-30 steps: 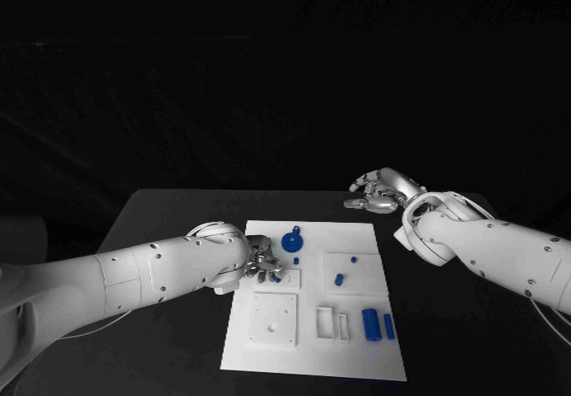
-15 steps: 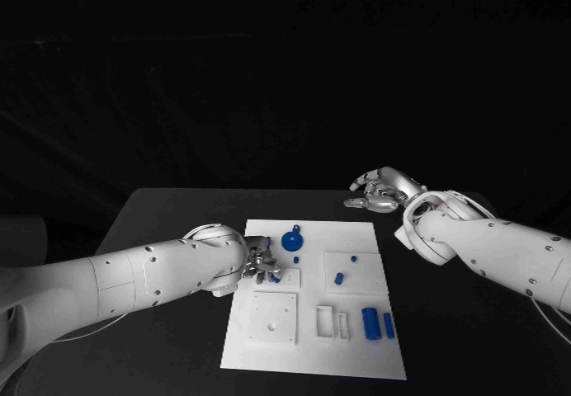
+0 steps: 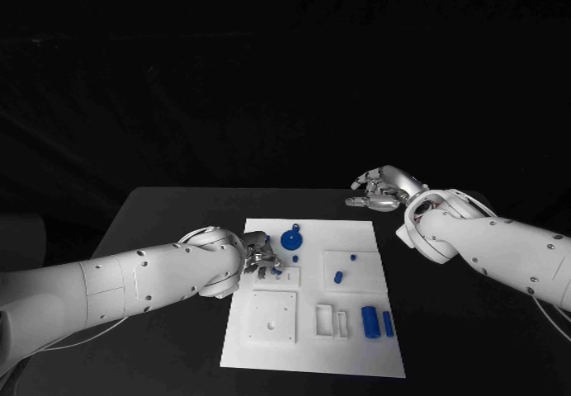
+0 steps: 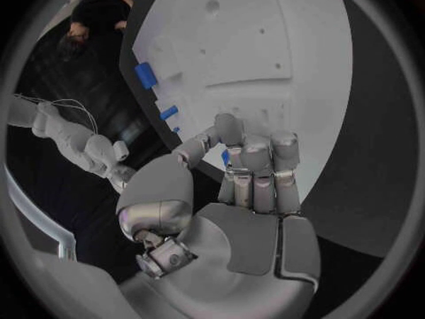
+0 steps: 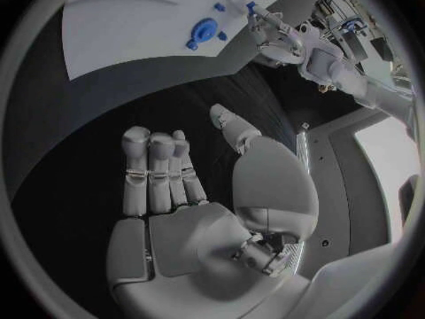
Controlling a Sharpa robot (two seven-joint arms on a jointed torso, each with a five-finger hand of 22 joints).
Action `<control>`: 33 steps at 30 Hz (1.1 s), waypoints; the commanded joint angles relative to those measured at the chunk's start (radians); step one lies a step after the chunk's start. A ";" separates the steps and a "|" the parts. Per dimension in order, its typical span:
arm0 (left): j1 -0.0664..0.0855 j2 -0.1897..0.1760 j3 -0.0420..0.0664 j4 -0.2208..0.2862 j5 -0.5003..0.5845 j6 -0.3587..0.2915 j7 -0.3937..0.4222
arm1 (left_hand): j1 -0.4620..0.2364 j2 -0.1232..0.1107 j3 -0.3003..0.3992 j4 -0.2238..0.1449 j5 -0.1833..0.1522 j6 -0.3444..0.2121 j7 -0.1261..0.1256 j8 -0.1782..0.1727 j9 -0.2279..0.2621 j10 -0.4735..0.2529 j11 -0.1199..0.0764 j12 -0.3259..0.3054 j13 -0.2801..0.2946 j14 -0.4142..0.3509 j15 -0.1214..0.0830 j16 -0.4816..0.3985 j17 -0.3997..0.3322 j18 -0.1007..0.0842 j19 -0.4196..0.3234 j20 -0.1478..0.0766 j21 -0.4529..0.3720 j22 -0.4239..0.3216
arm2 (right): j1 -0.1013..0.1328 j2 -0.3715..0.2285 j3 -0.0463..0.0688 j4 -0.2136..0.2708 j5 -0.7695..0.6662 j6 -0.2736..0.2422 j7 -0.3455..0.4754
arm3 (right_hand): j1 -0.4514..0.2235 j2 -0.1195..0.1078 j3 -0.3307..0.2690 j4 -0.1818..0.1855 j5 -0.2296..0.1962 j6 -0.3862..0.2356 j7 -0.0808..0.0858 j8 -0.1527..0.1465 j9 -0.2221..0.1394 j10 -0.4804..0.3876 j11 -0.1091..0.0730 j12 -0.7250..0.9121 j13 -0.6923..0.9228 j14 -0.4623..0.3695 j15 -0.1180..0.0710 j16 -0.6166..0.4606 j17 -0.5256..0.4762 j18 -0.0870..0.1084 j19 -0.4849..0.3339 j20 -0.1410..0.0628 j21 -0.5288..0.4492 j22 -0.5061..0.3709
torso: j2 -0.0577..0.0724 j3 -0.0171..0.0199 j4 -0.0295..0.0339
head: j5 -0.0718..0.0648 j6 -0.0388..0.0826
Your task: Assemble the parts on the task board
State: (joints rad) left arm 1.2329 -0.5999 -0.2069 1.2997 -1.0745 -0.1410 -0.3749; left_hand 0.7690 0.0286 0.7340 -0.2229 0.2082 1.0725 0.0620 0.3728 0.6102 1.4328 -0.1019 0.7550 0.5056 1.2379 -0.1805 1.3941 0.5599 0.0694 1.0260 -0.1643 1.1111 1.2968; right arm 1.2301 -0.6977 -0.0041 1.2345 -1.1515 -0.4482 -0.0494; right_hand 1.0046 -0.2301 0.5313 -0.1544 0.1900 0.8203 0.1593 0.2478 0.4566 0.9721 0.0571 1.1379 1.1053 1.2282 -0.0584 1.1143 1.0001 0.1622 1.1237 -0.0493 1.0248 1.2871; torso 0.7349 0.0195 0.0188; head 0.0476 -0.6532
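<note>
The white task board (image 3: 312, 351) lies in the middle of the black table. My left hand (image 3: 261, 261) hovers over the board's left middle, its fingers curled around a small blue part (image 4: 226, 157) that it pinches against the thumb. On the board lie a round blue gear-like part (image 3: 293, 242), a small blue peg (image 3: 353, 259), another small blue piece (image 3: 338, 279) and two blue cylinders (image 3: 370, 321). My right hand (image 3: 381, 191) hangs open over the bare table beyond the board's far right corner, holding nothing.
White raised blocks with holes (image 3: 272, 318) and slotted frames (image 3: 325, 322) sit on the near half of the board. Black table (image 3: 167, 223) surrounds the board on both sides. In the right wrist view the gear-like part (image 5: 204, 30) and my left hand (image 5: 276, 39) appear.
My left hand has shifted slightly toward the far side of the board with the small blue part in its fingers. The right hand has hardly moved.
</note>
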 commanded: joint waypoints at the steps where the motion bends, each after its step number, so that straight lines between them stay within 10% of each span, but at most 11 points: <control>1: -0.001 0.001 0.000 0.003 0.011 -0.062 0.027 | 0.002 0.010 0.005 0.002 0.003 0.133 -0.057 0.003 0.001 -0.004 -0.003 0.003 0.001 0.022 -0.030 0.004 -0.001 0.017 0.005 -0.112 0.005 0.001 | 0.000 -0.001 0.001 0.003 -0.009 0.012 0.008 | -0.003 0.010 -0.006 0.002 0.004 0.002 0.007 0.003 0.001 -0.001 -0.005 0.004 -0.001 0.007 0.000 0.000 -0.002 0.100 0.008 -0.002 -0.004 0.002 | -0.001 0.0006 -0.0002 | 0.000 -0.001; 33: -0.014 0.036 0.001 -0.057 0.012 0.104 -0.004 | -0.006 0.014 0.009 -0.004 0.023 0.136 -0.059 0.003 0.007 -0.006 -0.005 0.014 0.006 0.025 -0.032 0.009 -0.008 0.020 0.009 -0.111 0.007 0.002 | 0.000 0.004 0.001 -0.001 -0.009 0.016 0.008 | -0.005 0.011 -0.009 0.003 0.006 0.003 0.006 0.004 0.001 0.000 -0.006 0.006 -0.004 0.009 -0.001 0.000 -0.002 0.100 0.010 -0.002 -0.005 0.003 | 0.000 0.0016 -0.0006 | 0.000 -0.007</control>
State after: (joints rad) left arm 1.2213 -0.5666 -0.2050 1.2428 -1.0718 -0.0861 -0.3825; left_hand 0.7625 0.0351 0.7412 -0.2247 0.2283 1.0732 0.0613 0.3726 0.6163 1.4306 -0.1041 0.7647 0.5098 1.2379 -0.1805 1.4011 0.5536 0.0691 1.0296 -0.1680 1.1148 1.2981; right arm 1.2300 -0.6948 -0.0041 1.2330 -1.1517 -0.4436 -0.0497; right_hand 1.0006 -0.2262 0.5286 -0.1516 0.1899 0.8221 0.1570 0.2478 0.4564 0.9721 0.0571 1.1378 1.1024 1.2282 -0.0584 1.1143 0.9994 0.1622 1.1292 -0.0514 1.0247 1.2887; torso 0.7344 0.0207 0.0177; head 0.0479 -0.6604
